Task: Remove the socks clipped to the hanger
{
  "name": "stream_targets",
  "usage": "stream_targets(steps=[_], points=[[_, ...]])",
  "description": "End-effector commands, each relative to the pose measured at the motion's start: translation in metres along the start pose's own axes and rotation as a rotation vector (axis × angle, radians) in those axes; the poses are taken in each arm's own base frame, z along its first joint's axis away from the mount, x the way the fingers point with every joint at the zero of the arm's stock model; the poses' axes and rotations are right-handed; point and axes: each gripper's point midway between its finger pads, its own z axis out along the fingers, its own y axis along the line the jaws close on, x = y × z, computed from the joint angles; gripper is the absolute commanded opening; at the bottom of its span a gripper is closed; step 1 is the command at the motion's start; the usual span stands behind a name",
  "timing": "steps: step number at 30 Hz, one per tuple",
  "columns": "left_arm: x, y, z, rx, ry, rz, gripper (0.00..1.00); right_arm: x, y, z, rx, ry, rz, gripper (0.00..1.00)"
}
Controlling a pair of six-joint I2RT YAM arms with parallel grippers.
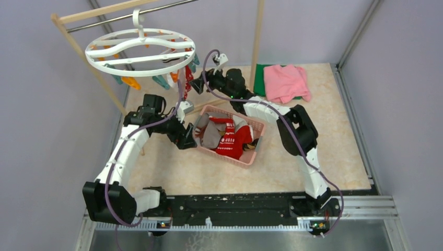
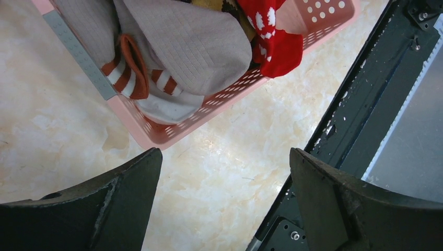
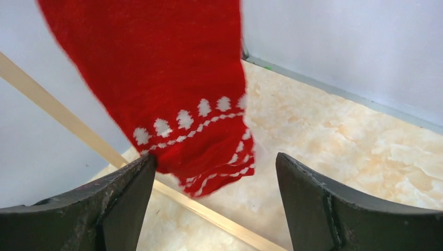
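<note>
right gripper (image 3: 214, 162) was wide open, empty, red sock (image 3: 172, 78) hanging just ahead. Best bet was pinching high, pulling straight down.

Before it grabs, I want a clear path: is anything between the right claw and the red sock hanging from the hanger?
Nothing visible. The red sock hangs directly before the open right claw; the wooden bar runs behind the sock.
</note>
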Motion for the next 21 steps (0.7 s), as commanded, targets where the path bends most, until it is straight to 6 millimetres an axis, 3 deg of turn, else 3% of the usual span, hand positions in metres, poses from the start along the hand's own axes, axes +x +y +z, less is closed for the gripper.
stream_targets(steps=[1, 5, 9, 14, 17, 21], points=[[-0.016, -0.004, -0.010, 0.004, -0.053, 0.064, 0.97, -0.052, 0.041, 0.000, -0.089, -0.137, -0.049, 0.87], [-0.019, -0.004, -0.011, 0.005, -0.057, 0.066, 0.97, -0.053, 0.038, 0.016, -0.079, -0.138, -0.063, 0.86], [-0.021, -0.007, -0.013, 0.011, -0.058, 0.062, 0.97, -0.064, 0.020, 0.027, -0.012, -0.181, -0.060, 0.77], [-0.023, -0.008, -0.016, 0.010, -0.062, 0.066, 0.97, -0.074, 0.013, 0.040, -0.033, -0.208, -0.038, 0.67], [-0.025, -0.008, -0.018, 0.004, -0.063, 0.073, 0.96, -0.073, 0.010, 0.045, -0.057, -0.191, -0.018, 0.49], [-0.027, -0.009, -0.019, 0.005, -0.071, 0.074, 0.96, -0.071, 0.008, 0.044, -0.047, -0.177, -0.028, 0.16]])
